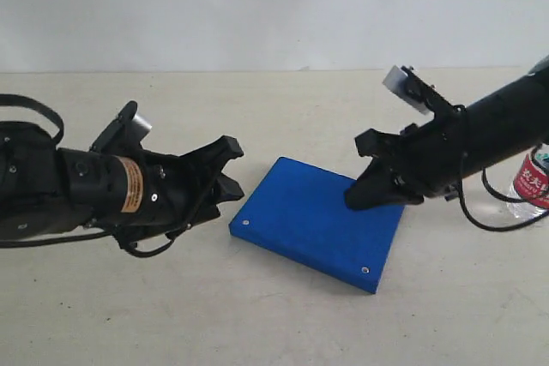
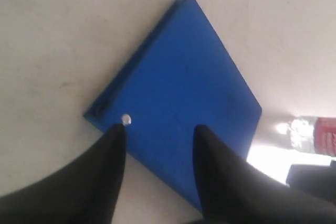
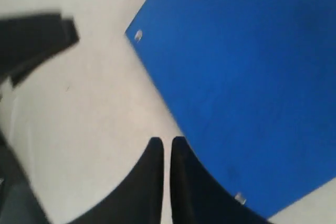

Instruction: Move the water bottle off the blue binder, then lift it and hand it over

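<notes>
Blue binder (image 1: 313, 225) lies flat on the table (image 1: 257, 315), water bottle (image 1: 532, 184) off it; it looks stiff, thin and slick, so pinch an edge. Your left gripper (image 1: 230, 169) hovers half-open and empty by one corner, your right gripper (image 1: 352, 201) closed on nothing at the opposite edge.

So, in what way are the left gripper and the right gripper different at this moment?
The left gripper has its jaws open; the right gripper has its jaws shut, with nothing between them. The left gripper is short of the blue binder, near its left corner; the right gripper's tip is over the binder's right edge, touching or not I cannot tell. Both are black, hold nothing and point toward the binder.
</notes>
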You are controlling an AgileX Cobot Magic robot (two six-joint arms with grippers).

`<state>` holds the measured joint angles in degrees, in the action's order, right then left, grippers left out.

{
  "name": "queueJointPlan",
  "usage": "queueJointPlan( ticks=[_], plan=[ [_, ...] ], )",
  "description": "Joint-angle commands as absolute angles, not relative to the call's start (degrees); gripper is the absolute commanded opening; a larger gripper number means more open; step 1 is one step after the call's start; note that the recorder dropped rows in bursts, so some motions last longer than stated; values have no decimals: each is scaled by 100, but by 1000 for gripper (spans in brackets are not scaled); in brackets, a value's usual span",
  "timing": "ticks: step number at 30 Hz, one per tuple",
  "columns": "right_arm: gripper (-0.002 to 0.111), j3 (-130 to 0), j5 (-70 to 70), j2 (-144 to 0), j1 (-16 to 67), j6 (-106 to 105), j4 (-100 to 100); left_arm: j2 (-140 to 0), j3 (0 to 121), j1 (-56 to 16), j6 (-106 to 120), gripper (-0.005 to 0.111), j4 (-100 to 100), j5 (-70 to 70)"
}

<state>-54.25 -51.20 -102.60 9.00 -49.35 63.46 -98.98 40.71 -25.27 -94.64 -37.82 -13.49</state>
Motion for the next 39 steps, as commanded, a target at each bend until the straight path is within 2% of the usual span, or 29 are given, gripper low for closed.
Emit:
queueJointPlan(
  ticks=[1,8,17,23,31,34,39],
  plan=[
    [0,-5794,-3582,-10376,1331,-4809,6213,-9849,3671,-2534,-9422,40,-3705,-2390],
    [0,-6129,-1516,-10921,1968,-5343,6093,-9849,3624,-2534,-9205,40,-3859,-2468],
    [0,-6290,-1327,-11581,1993,-5256,6093,-9849,3624,-2534,-9205,40,-4031,-2816],
    [0,-6290,-1870,-11663,1993,-5256,5983,-9849,3624,-2534,-9026,40,-3926,-2830],
    [0,-6290,-4090,-11651,1993,-5252,4944,-9849,3624,-2521,-8256,40,-2192,-2465],
    [0,-6290,-3631,-11543,1993,-5027,4662,-9849,3604,-2521,-8175,40,-2139,-2450],
    [0,-6290,-1718,-11422,1993,-4652,4462,-9786,3348,-2521,-8306,40,-1982,-2436]
  ],
)
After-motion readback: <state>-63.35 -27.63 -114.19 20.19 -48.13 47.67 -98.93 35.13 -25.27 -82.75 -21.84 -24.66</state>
